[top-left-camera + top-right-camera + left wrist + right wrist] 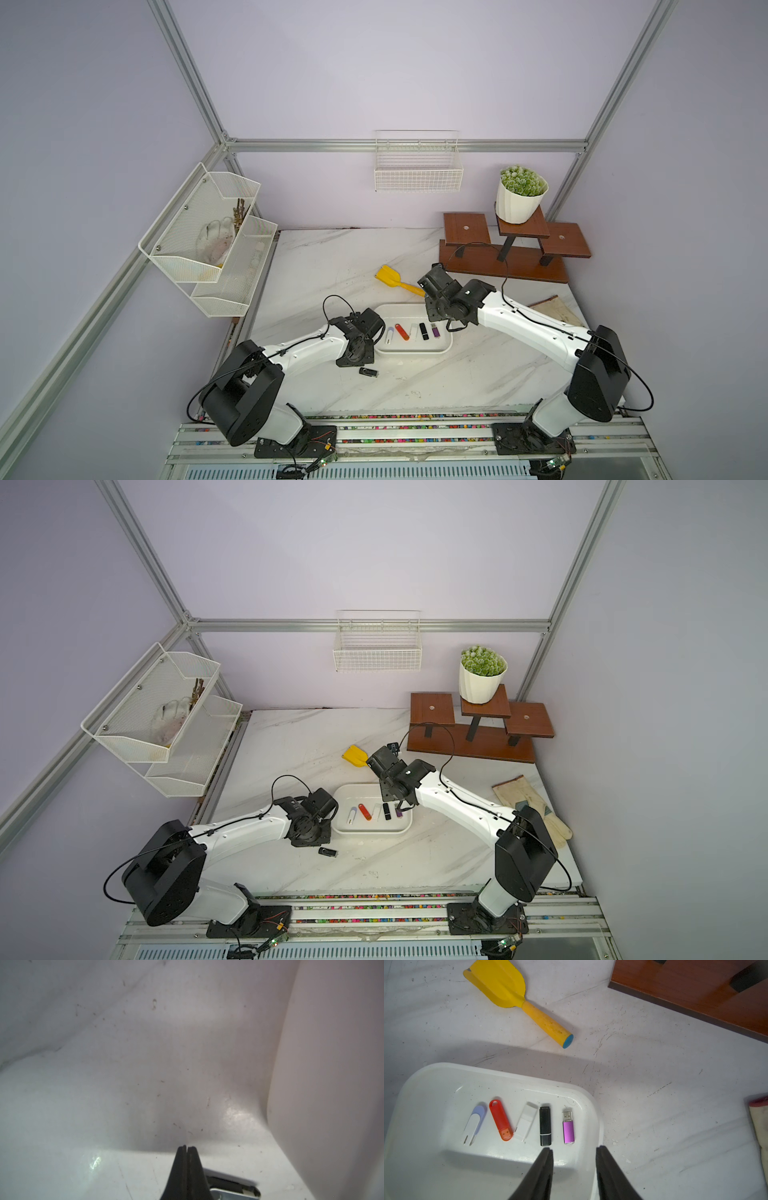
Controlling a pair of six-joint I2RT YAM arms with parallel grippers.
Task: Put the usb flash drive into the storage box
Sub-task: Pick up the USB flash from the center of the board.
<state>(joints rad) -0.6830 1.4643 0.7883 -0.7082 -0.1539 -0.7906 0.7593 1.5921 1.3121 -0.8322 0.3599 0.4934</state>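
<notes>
A black usb flash drive (368, 372) with a silver swivel clip lies on the marble table just in front of the storage box's left end, also seen in a top view (327, 852). My left gripper (187, 1147) is shut and empty, its tips down at the table. The drive (232, 1188) lies right beside its fingers. The storage box (415, 351) is a shallow white tray holding several flash drives, among them a red one (500, 1120) and a purple one (568, 1128). My right gripper (574, 1149) hangs open above the box's right end with nothing between its fingers.
A yellow scoop (395, 280) lies behind the box. A brown wooden stand (507, 257) with a potted plant (521, 193) fills the back right. A glove (536, 808) lies at the right edge. A wire basket (417, 170) and a mesh rack (208, 241) hang on the walls.
</notes>
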